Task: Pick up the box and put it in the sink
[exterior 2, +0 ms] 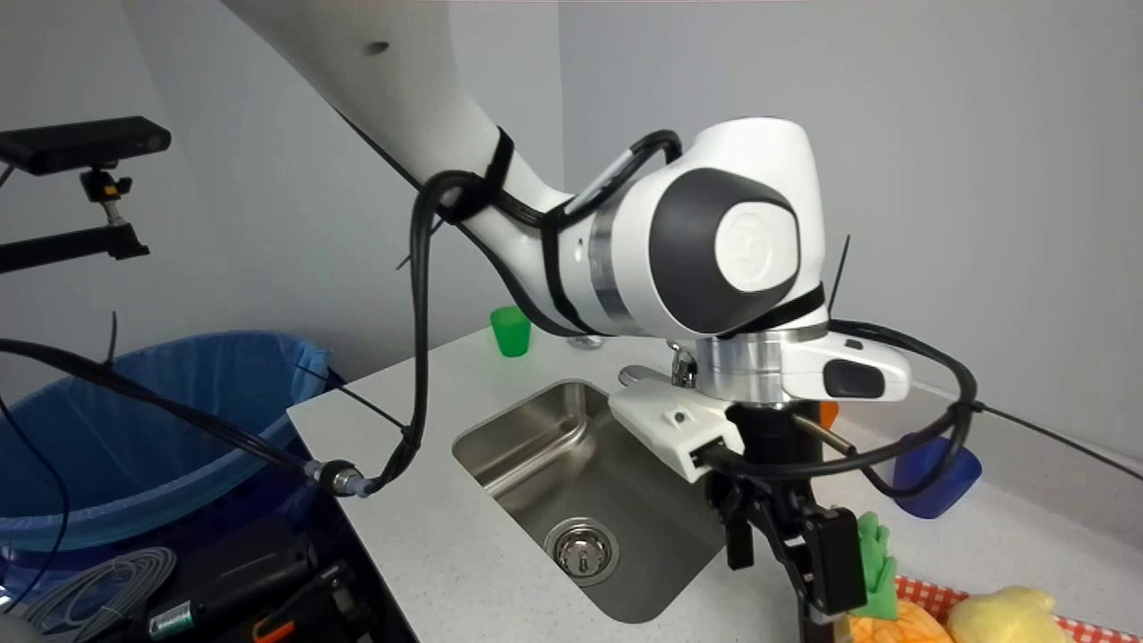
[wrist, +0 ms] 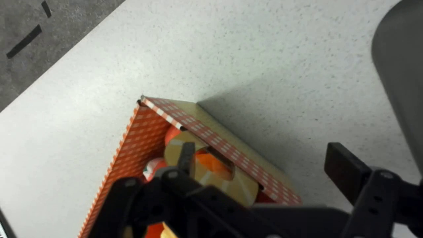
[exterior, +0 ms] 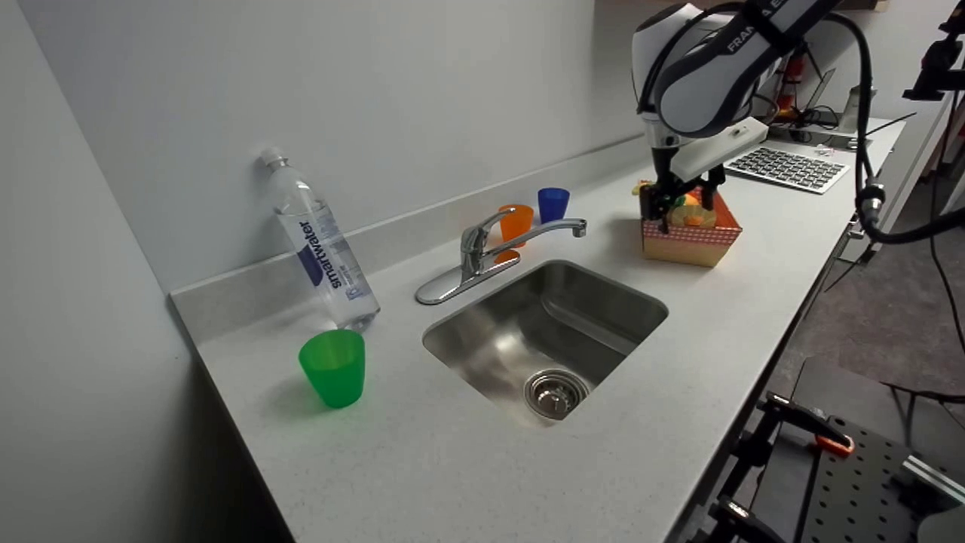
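Observation:
The tan box with a red-checked rim stands on the counter beyond the sink in an exterior view. Red, orange, yellow and green items lie in it. Only part of its rim and contents shows in an exterior view. My gripper is open over the box. In the wrist view, the gripper has one finger over the box's inside, the other outside its checked wall. Whether the fingers touch the box cannot be told. The steel sink is empty; its rounded corner shows in the wrist view.
A chrome faucet stands behind the sink, with an orange cup and a blue cup near it. A green cup and a leaning bottle stand at the far end. A keyboard-like tray lies past the box.

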